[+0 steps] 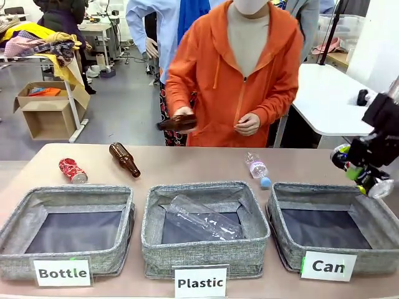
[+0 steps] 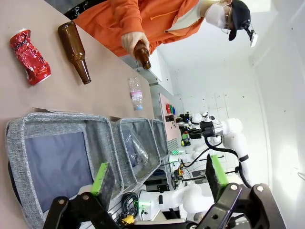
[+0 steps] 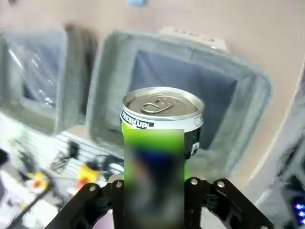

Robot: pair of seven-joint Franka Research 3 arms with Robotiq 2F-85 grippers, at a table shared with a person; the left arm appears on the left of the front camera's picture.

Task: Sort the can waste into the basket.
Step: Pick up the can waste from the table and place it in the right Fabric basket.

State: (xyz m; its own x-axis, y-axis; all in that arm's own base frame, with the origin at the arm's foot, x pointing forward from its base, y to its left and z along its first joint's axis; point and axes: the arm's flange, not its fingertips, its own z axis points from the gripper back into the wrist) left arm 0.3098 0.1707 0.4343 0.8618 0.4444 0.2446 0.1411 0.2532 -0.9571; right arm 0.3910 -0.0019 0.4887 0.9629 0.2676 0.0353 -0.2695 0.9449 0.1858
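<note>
Your right gripper [image 1: 361,169] is clamped on the black can [image 1: 340,157], which has green-yellow print and silver ends. It hangs tilted over the far right corner of the basket [image 1: 290,254], whose white label [image 1: 328,266] reads "Can". From the right wrist the rim print looks like "FRESH UP", though it's blurred. The crushed red can [image 1: 73,170] lies far left on the tan table [image 1: 187,165], near a brown bottle [image 1: 124,159]. The Plastic bin [image 1: 206,252] and Bottle bin [image 1: 15,261] sit alongside. Your left gripper [image 2: 158,176] is spread wide, holding nothing
</note>
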